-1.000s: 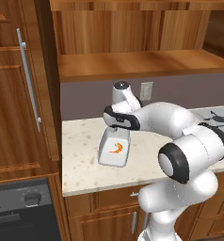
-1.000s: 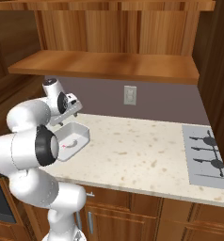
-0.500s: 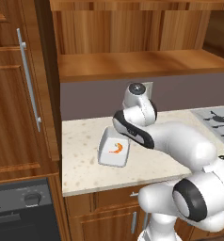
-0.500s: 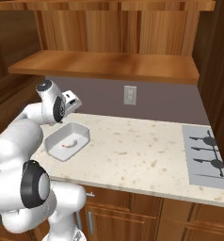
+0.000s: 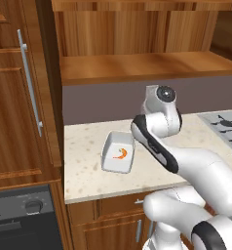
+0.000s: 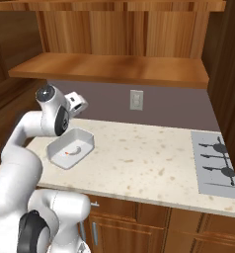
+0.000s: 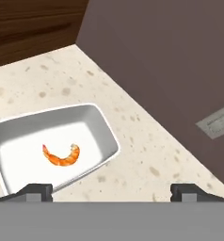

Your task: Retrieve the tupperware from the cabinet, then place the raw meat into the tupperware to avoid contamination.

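Tupperware [image 7: 92, 124] sits on the speckled counter [image 6: 149, 163] near the back wall, and you can see the raw meat [image 7: 62, 156] lying inside it, a small orange crescent on the tray's white floor. In the hand view the tray fills the 9 o'clock side, the shrimp piece just left of centre, while the grey wall [image 7: 180, 61] runs off toward 2 o'clock with a pale outlet plate [image 7: 220, 121] at 3 o'clock. Your gripper [image 7: 111, 190] hangs above the counter with its jaws spread wide and nothing between them; the two dark fingertips [image 7: 36, 190] stand well apart at 6 o'clock, clear of the tray. From the left base view the tray [image 5: 119, 152] lies at 9 o'clock from the arm's white wrist, below the open cabinet [image 5: 137, 44] and its lighter shelf. A stovetop [image 6: 218, 163] sits far along the counter at 3 o'clock
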